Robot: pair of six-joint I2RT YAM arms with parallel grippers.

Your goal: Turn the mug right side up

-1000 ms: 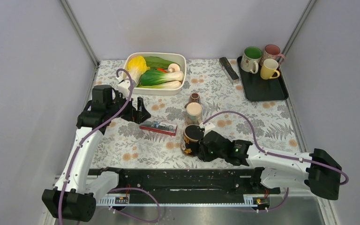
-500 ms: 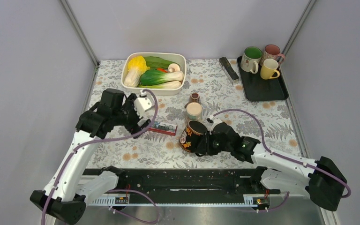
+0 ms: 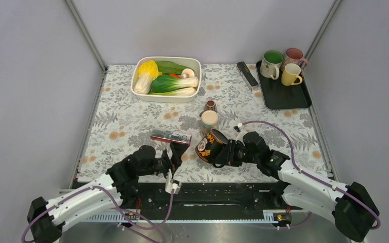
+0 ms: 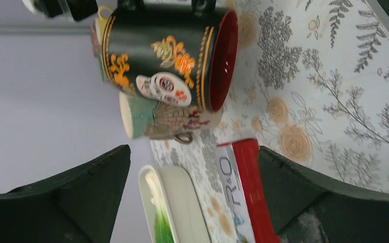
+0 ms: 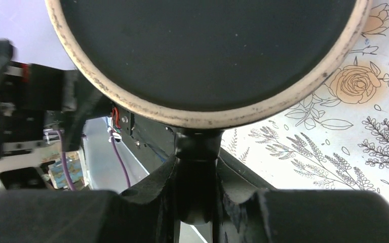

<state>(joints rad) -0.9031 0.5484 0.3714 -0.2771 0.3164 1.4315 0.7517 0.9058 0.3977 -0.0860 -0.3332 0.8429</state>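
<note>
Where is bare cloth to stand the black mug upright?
Bare cloth lies left of the red box, in front of the vegetable dish; also between the beige cup and black tray. Crowded around the black mug: box, cup, left claw.

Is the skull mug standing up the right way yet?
Not yet. Done: the right tool is shut on the handle of the black skull mug. In hand: the mug is tipped sideways, red inside showing. Still to do: finish the turn and stand it on the table.
</note>
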